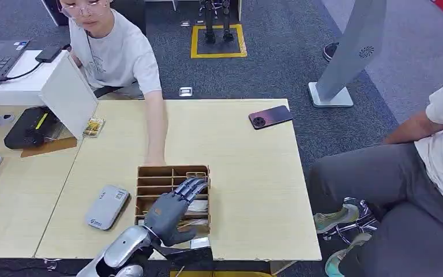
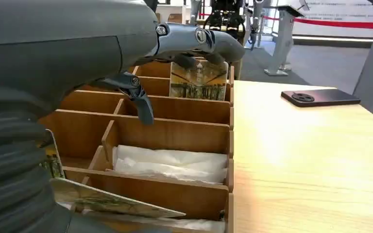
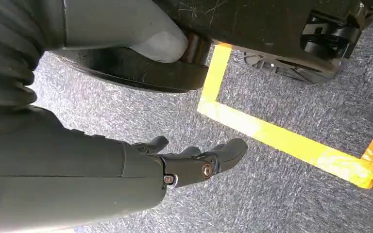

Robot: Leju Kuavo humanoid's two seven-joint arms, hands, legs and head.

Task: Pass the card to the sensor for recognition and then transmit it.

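Where the left wrist view looks along the wooden compartmented organiser box [image 2: 175,109], a glossy picture card printed with a building and trees [image 2: 198,80] stands upright in a far compartment. The grey left hand [image 2: 194,43] reaches over it, open, the thumb well apart from the fingers, not pinching it. Beside the robot, the right hand [image 3: 194,162] hangs over grey carpet, fingers loosely apart, holding nothing.
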